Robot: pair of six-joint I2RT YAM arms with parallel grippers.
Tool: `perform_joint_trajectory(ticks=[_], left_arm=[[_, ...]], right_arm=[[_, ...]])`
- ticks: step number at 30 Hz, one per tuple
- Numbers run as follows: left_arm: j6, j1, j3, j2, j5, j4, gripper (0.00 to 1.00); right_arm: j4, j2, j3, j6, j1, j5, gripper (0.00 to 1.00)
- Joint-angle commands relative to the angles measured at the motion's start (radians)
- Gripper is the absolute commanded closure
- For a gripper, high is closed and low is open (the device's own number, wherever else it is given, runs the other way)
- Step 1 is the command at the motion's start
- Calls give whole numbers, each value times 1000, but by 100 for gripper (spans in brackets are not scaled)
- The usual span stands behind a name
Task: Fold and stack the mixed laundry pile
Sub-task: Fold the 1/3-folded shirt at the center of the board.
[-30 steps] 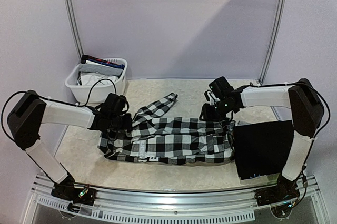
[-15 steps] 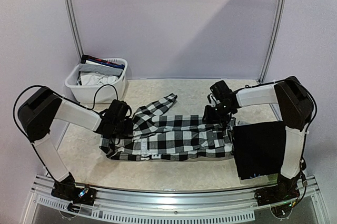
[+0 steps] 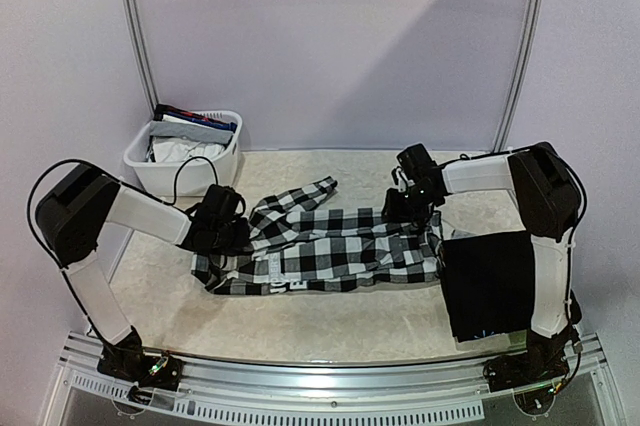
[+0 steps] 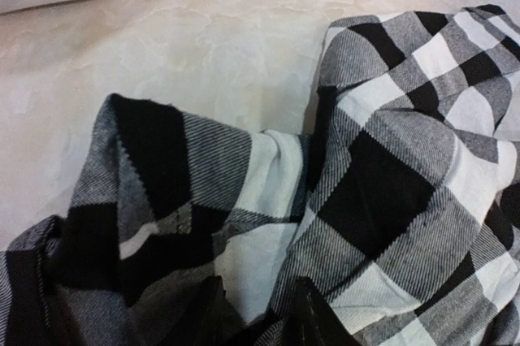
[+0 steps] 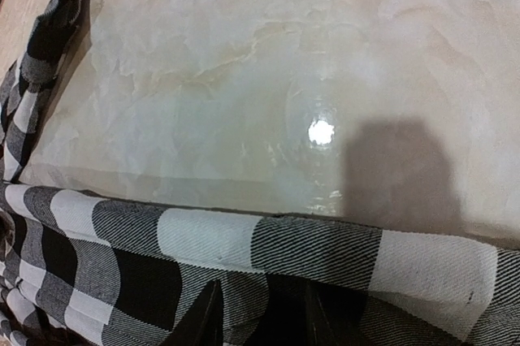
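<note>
Black-and-white checkered shirt (image 3: 320, 246) lies spread sideways across the middle of the table (image 3: 300, 318), with a part-open gripper at each end. The left arm reaches in from the left, its white forearm sloping down and its left gripper (image 3: 213, 236) low at the shirt's left end; the wrist view shows its dark fingers (image 4: 313, 317) parted at a bunched fold of the cloth. The right arm bends at the elbow and stretches inward, the right gripper (image 3: 405, 211) set at the shirt's far right corner, where its fingers (image 5: 203, 322) stand apart at a raised band of the hem. The fabric is a soft woven twill in large black, white and grey squares, rumpled and doubled over itself, with one sleeve trailing toward the back of the table. A folded black garment (image 3: 500, 281) lies flat just beside the shirt's right end. A white plastic basket (image 3: 145, 171) stands at the far left corner, holding the rest of the laundry pile (image 3: 185, 136). The tabletop is glossy, cream and marbled. Pale lilac walls (image 3: 330, 36) with metal poles enclose the space.
</note>
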Motion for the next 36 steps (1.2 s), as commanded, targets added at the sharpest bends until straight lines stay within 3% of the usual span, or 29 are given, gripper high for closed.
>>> perform_joint_trajectory(ticks=[1, 7, 14, 21, 25, 32, 36], left_arm=[[41, -18, -29, -107, 2, -69, 67], [175, -124, 31, -204, -62, -109, 53], [313, -125, 262, -107, -19, -145, 36], [408, -72, 544, 96, 169, -271, 35], [447, -25, 780, 262, 251, -449, 33], [507, 12, 1164, 522, 282, -691, 35], [514, 35, 1301, 629, 335, -780, 37]], right_arm=[[-77, -41, -97, -6, 6, 18, 65], [-67, -129, -126, -15, 39, 26, 64], [-71, -183, -85, -35, 45, 24, 64], [-44, -314, -202, -32, 55, 49, 63], [-28, -397, -288, -20, 56, 64, 58], [-7, -505, -386, -4, 61, 70, 54], [-7, -541, -410, -5, 65, 77, 54]])
